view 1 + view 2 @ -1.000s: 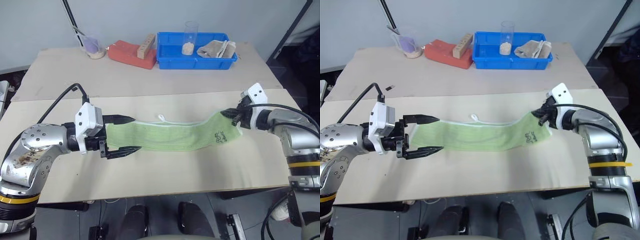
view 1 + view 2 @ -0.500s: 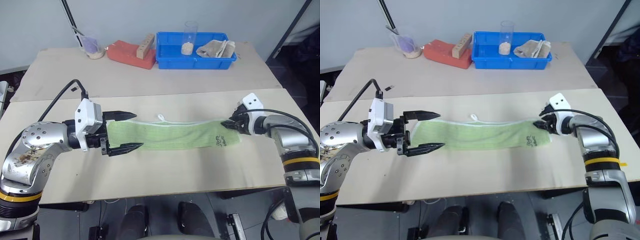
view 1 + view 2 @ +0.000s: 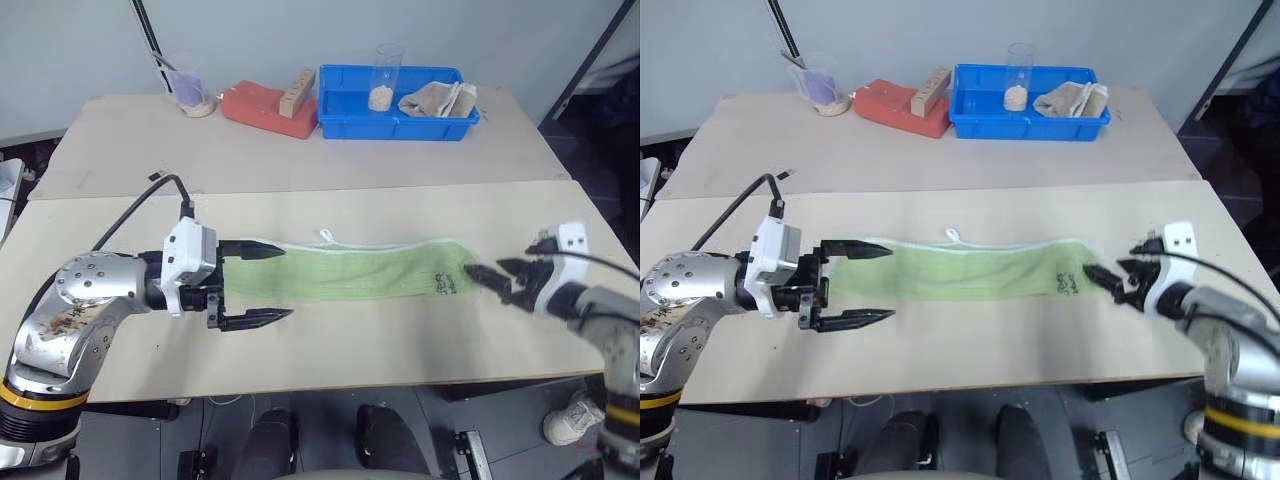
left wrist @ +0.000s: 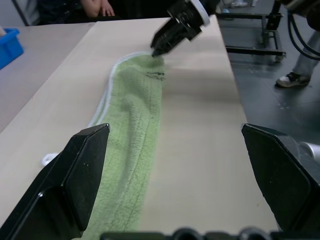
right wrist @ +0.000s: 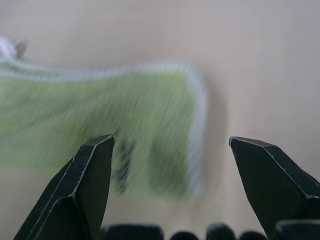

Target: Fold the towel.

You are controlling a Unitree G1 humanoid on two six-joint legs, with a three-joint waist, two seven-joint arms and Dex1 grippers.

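Lying flat in a long strip across the near table: one green towel, left gripper spread wide at one end, right gripper released, just off the other.

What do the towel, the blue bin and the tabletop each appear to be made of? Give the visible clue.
Towel: soft woven cloth, probably terry; fuzzy nap, faint stripes, stitched white edge.
Blue bin: likely moulded plastic; even colour, slight sheen, rigid rim.
Tabletop: seemingly matte laminate or painted board; flat, pale beige, no grain visible.
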